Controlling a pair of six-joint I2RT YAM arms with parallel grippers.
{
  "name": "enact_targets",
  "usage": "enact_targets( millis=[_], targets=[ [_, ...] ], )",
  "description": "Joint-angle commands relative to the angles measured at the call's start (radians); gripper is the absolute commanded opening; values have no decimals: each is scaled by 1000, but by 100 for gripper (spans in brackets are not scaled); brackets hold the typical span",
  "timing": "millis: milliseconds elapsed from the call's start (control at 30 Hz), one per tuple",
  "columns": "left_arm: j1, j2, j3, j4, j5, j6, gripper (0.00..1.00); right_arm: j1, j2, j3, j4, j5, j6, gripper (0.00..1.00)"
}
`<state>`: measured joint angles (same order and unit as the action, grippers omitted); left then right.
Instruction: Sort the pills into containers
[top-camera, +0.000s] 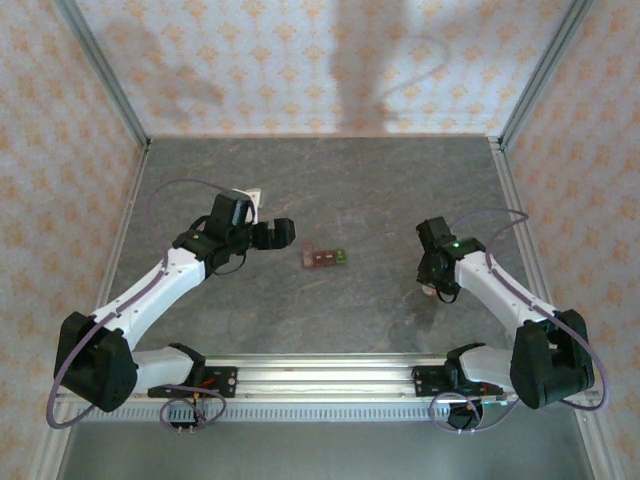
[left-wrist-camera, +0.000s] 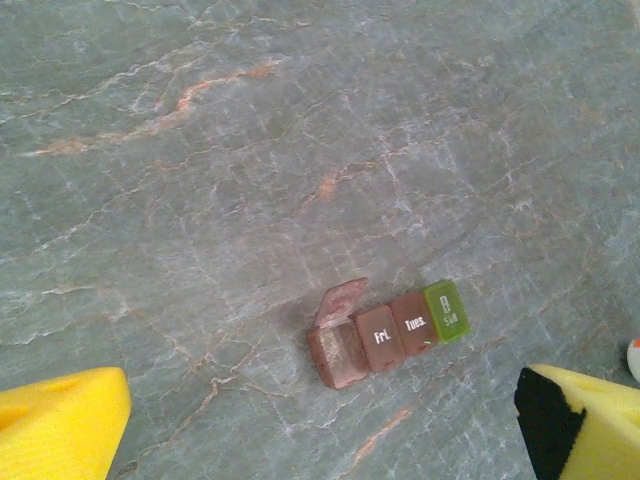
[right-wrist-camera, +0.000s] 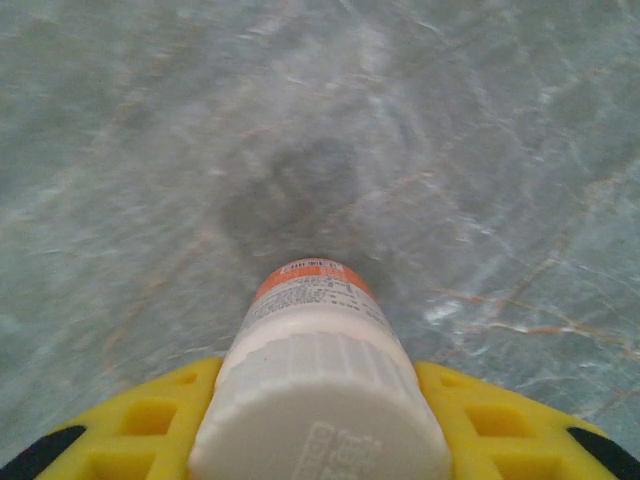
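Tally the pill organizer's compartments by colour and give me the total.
Reddish-brown compartments: 3 (one with its lid up)
Green compartment: 1
Total: 4

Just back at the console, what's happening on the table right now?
The right claw grips a white-capped, orange-labelled white pill bottle between its yellow fingers. The left claw is wide open beside the containers, a reddish-brown strip with a green end lying mid-table. The end compartment farthest from the green one has its lid flipped up; the rest are shut. I can't make out any pills in it.
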<state>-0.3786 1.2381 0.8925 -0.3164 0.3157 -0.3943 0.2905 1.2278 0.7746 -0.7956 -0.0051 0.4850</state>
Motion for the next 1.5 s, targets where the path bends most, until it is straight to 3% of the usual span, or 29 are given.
enact_targets(
  millis=[0,267,600,800,1133,1467],
  targets=[
    [8,22,-20,59,47,25,100,-7,2,136,-4,-107,-81,30],
    [6,33,-83,288,134,59,100,23,219,512,-13,-334,-120,28],
    [5,9,-173,589,249,327,100,162,634,1128,-150,-597,-193,28],
    [-6,-18,-176,640,283,443,100,193,790,1410,-287,-770,-275,28],
    [-23,-8,-183,674,193,592,96,225,845,1479,-357,-870,-324,28],
    [-24,37,-144,657,222,630,87,278,853,1465,-368,-872,-338,28]
  ],
)
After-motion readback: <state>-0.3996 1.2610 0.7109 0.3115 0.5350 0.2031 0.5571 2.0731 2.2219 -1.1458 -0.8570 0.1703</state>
